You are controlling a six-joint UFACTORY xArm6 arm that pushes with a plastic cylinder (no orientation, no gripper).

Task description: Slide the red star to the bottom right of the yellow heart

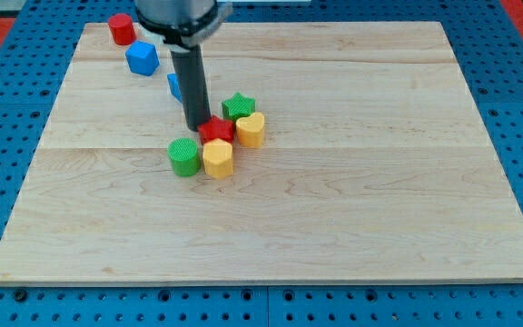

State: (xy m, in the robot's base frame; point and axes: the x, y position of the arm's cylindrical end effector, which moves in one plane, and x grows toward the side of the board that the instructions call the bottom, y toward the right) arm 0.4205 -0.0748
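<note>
Tip: the dark rod's tip holds nothing and touches the small red star block on its left.
Heart: the yellow heart block sits just right of the star.

The robot's body shows only in part, at the view's top. There is a wide round housing, dark grey to black, with a smooth and slightly shiny surface; its upper part is cut by the edge of the picture. From its underside comes a straight rod, dark grey, almost black, with a matte surface and the same thickness along its whole length. My tip is the plain blunt end of this rod.
</note>
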